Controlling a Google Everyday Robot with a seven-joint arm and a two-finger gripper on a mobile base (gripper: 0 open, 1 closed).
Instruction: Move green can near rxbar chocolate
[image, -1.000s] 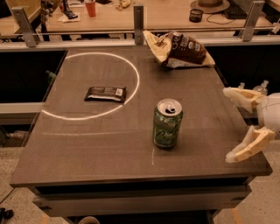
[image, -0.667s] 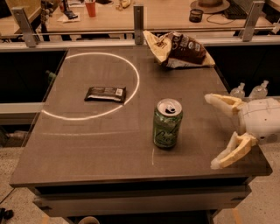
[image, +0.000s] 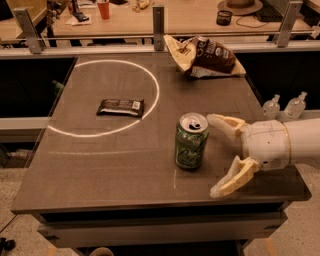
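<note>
Green can upright beside splayed gripper, arm cropped

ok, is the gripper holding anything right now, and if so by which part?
Nothing is held. The gripper is open, just beside the upright green can, and has not closed on it.

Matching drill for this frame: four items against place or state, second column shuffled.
1. green can
2. chocolate bar
3. snack bag
4. gripper

a. at the far edge of the table
b. open, just right of the can
c. flat, inside the white circle
d. upright, front half of the table

Pairs: 1-d, 2-c, 3-a, 4-b
</note>
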